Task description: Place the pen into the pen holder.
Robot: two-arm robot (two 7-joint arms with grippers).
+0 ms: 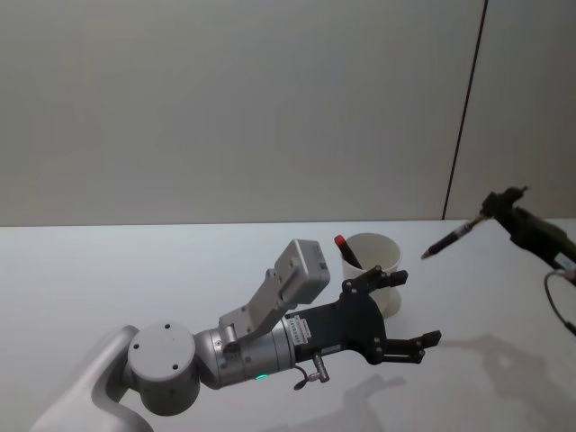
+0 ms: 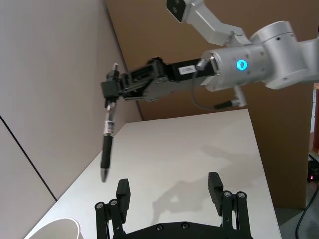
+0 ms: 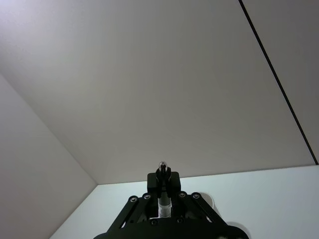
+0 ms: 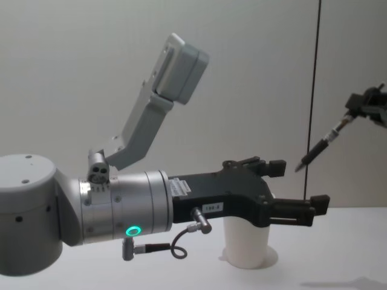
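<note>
Pen (image 1: 453,239), clamped by its cap end in the right tool (image 1: 498,206), hangs tip-down toward the pen holder (image 1: 375,279) for insertion. Left tool (image 1: 396,310) waits open just beside the cup on the tabletop (image 1: 108,270).

We see a white table (image 1: 108,270) that meets a plain grey wall at its far edge. Directly on it stands one white paper cup, the pen holder (image 1: 382,270), upright, a little toward 3 o'clock from the middle of the table. From its rim a pen with a red cap (image 1: 346,251) sticks out, leaning toward 11 o'clock. Soft shadows lie on the surface at 4 o'clock.
</note>
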